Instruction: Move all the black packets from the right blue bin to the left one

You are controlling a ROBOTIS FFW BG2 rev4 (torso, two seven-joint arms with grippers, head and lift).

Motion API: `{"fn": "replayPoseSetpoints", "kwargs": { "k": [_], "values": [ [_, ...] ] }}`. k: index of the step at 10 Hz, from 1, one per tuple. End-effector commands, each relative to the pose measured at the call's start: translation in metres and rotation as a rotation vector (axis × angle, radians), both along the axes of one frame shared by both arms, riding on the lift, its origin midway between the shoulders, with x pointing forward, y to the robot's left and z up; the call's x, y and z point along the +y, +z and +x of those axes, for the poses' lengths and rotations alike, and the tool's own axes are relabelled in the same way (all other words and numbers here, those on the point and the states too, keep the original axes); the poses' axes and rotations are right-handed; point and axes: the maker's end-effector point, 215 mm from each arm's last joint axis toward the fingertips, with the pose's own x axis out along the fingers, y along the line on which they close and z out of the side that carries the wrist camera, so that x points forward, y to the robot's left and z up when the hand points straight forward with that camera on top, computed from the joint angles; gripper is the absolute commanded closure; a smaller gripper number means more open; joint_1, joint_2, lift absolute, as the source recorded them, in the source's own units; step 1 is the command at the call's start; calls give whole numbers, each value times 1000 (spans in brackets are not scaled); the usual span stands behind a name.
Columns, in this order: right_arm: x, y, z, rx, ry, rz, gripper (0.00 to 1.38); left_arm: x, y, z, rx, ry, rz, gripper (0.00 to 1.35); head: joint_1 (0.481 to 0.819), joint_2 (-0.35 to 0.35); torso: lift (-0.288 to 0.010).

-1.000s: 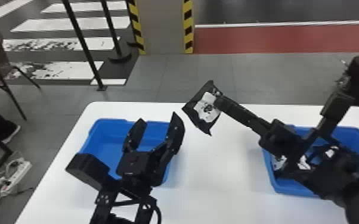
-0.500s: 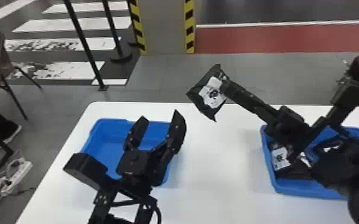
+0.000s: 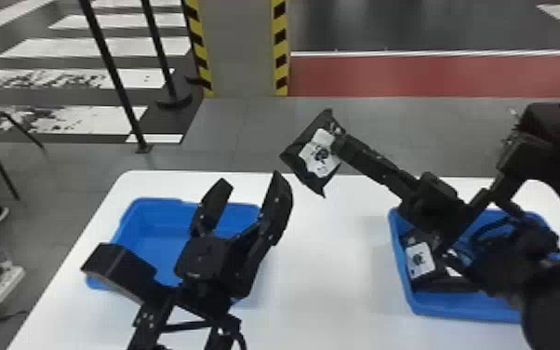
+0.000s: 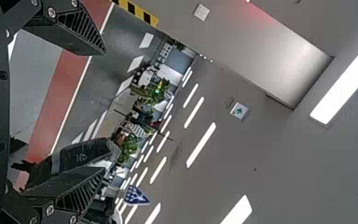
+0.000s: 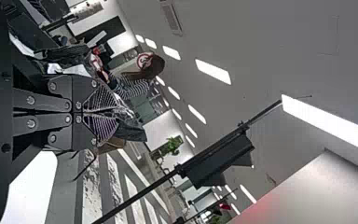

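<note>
One black packet (image 3: 310,156), raised between the bins, is pinched at its edge by the right claw (image 3: 337,142), set narrow. Another packet (image 3: 421,260) lies in the right blue bin (image 3: 465,311). Left claw (image 3: 250,178): wide, by the left blue bin (image 3: 151,225). Handling estimate: light, soft, somewhat slippery; best gripped well in from the edge.

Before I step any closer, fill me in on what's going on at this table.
The robot is moving black packets between bins. Its right gripper is shut on one black packet, held up in the air and not yet in the left blue bin. The left gripper is open by that bin, holding nothing. At least one more packet lies in the right blue bin, partly hidden by the right arm.
</note>
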Motion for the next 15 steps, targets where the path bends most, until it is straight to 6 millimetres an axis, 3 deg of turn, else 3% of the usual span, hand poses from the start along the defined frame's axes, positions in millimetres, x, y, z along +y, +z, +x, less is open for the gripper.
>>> {"fn": "replayPoseSetpoints", "kwargs": {
  "k": [1,5,6,7,10,13,14,15],
  "values": [
    [11,0,-2,3,30,8,1177,-9,-2,1,13,-25,0,151,651,79,-110],
    [64,-10,-26,54,176,59,1177,-9,-1,5,16,-26,4,159,662,119,-110],
    [67,-13,-28,63,185,60,1177,-9,-2,6,18,-22,18,455,666,138,-110],
    [67,-12,-28,63,185,64,1177,-8,-7,7,36,-15,10,1199,669,147,-110],
    [60,-5,-10,34,150,75,1177,-13,-2,4,33,-33,-6,1220,669,146,-110],
    [57,-1,2,19,133,71,1176,-1,8,3,-4,2,-8,1220,649,134,-110],
    [57,-4,3,24,130,73,1019,7,14,5,-24,25,-4,1220,643,138,-110],
    [53,-2,5,-8,110,54,596,18,12,7,-24,60,14,1220,638,146,-110]
  ]
}}
